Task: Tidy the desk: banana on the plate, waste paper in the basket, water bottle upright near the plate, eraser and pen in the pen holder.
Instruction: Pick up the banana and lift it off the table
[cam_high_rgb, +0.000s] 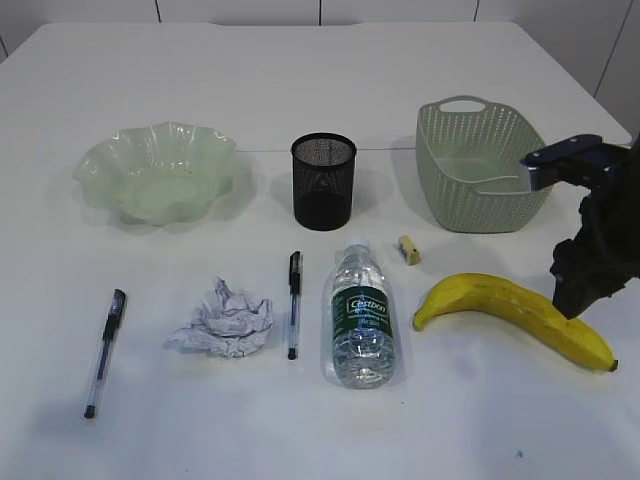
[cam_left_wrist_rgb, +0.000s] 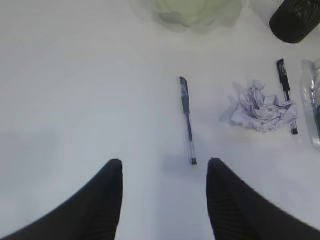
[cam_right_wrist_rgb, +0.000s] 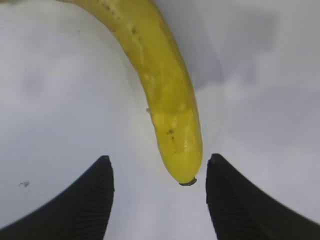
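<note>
Right claw (cam_right_wrist_rgb: 159, 172) is open, holding nothing — banana (cam_right_wrist_rgb: 162, 95) tip sits between the two fingers, running away toward 12 o'clock, no contact visible. In the exterior view that arm stands over the banana's (cam_high_rgb: 510, 312) right half, at 3 o'clock on the worktop (cam_high_rgb: 300, 430).

Left claw (cam_left_wrist_rgb: 164, 172) is open too, empty — hovering over bare worktop. A pen (cam_left_wrist_rgb: 187, 120) lies just ahead at 12 o'clock, its tip near the gap between the fingers, not touching. Paper ball (cam_left_wrist_rgb: 262, 111) at 2 o'clock from the claw, second pen (cam_left_wrist_rgb: 286, 95) just beyond it.

Rest of the layout, exterior view:
- plate (cam_high_rgb: 155, 172) at 10 o'clock, empty
- pen holder (cam_high_rgb: 323, 181) at centre back
- basket (cam_high_rgb: 480, 165) at 2 o'clock
- bottle (cam_high_rgb: 361, 315) lying flat at centre, cap pointing to 12
- eraser (cam_high_rgb: 409, 249) between bottle cap and basket, apart from both
</note>
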